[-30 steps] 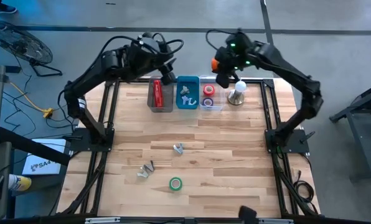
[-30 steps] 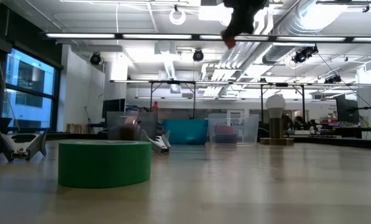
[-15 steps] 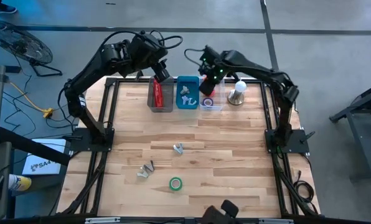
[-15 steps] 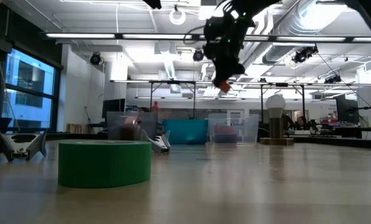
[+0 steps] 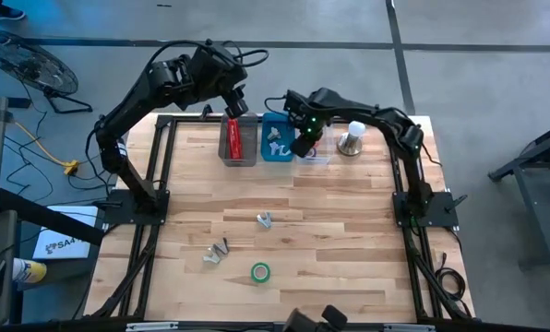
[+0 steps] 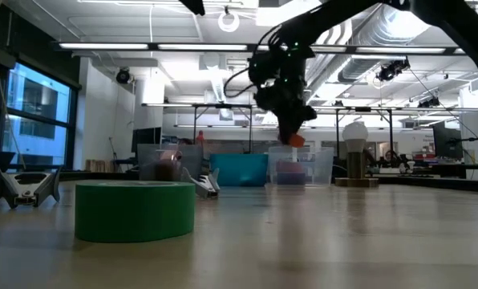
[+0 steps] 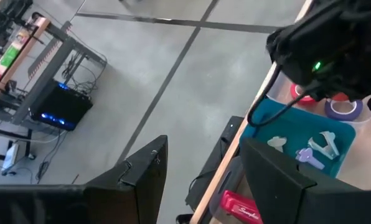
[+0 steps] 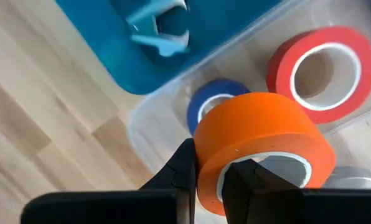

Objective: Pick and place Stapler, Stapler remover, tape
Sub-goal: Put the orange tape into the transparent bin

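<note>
**Orange tape over clear bin**

High: right claw (image 5: pixel 304 143) has dropped over clear bin (image 5: pixel 314 155) vs 1 s ago; left claw (image 5: pixel 235 101), fingers apart, empty, behind stapler (image 5: pixel 233 138).
R wrist: claw gripping orange tape roll (image 8: pixel 260 146) above red roll (image 8: pixel 322 65); release likely next.

Grey concrete floor (image 5: pixel 496 55), tall windows (image 6: pixel 22 112), bright ceiling striplights (image 6: pixel 143 46)

My matt dark fingers (image 8: pixel 183 169) are gripping smooth orange tape (image 8: pixel 260 144); the counter (image 5: pixel 349 240) is showing pale wood grain
</note>
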